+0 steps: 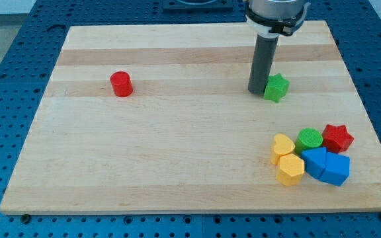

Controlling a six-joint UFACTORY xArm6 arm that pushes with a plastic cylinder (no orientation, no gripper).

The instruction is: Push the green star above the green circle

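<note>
The green star point(277, 86) lies on the wooden board at the view's upper right. My tip point(256, 90) stands right against the star's left side, touching or nearly touching it. The green circle point(308, 139) sits lower, at the view's lower right, inside a cluster of blocks. The star is above the circle and a little to its left.
Around the green circle are a red star point(338, 137), a yellow heart point(283, 147), a yellow hexagon point(291, 170) and two blue blocks point(327, 166). A red cylinder point(121, 84) stands alone at the view's upper left. The board's right edge point(362, 106) is close.
</note>
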